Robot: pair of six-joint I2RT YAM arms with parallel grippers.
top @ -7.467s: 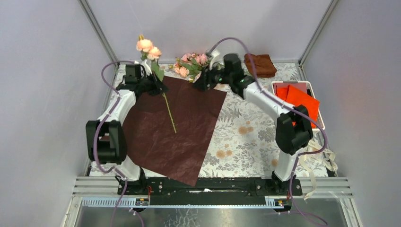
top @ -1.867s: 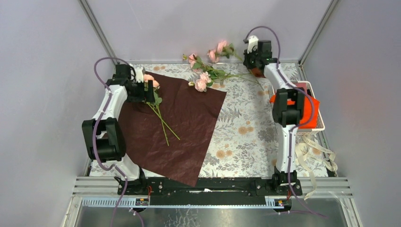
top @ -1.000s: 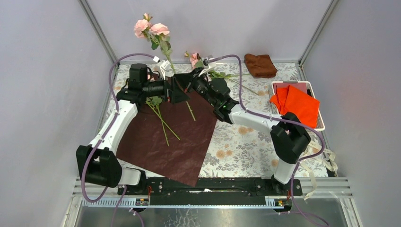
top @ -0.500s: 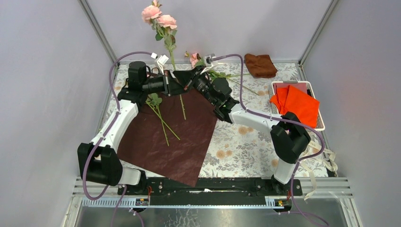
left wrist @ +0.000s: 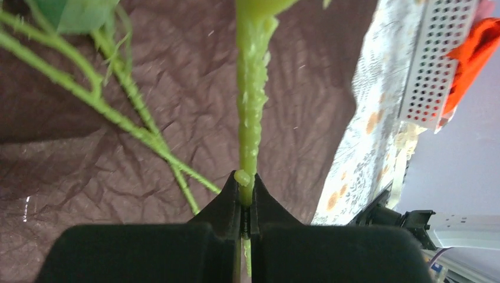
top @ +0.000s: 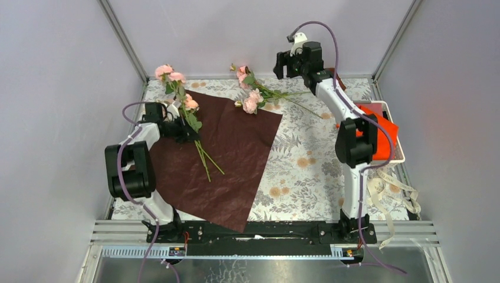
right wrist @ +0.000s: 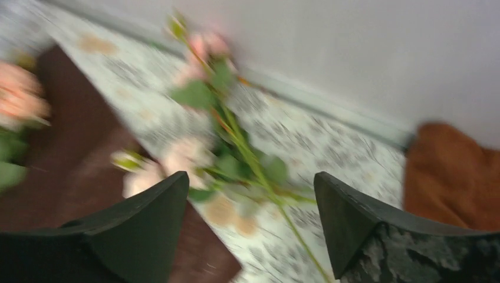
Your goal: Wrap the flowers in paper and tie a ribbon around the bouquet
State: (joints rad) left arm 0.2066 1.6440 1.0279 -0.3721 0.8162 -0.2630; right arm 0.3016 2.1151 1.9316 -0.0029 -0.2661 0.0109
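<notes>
Left end effector (left wrist: 246, 188) clamps one thin green rose stem (left wrist: 250, 106) over the dark red crinkled paper sheet (top: 233, 153); right end effector (right wrist: 252, 188) hangs wide, empty, above loose pink roses (top: 252, 100) on the floral worktop (top: 306, 162). Risk: drop it high and you scatter the two stems (top: 203, 156) lying on the sheet. Count: one sheet, one cream ribbon (top: 394, 181), far right.

We are seeing the large dark red paper sheet (left wrist: 88, 159) looking matt and finely crinkled, the long thin green flower stem (left wrist: 250, 118) showing a bumpy, slightly glossy skin, and the white perforated basket (left wrist: 433, 65) looking hard and matt.
</notes>
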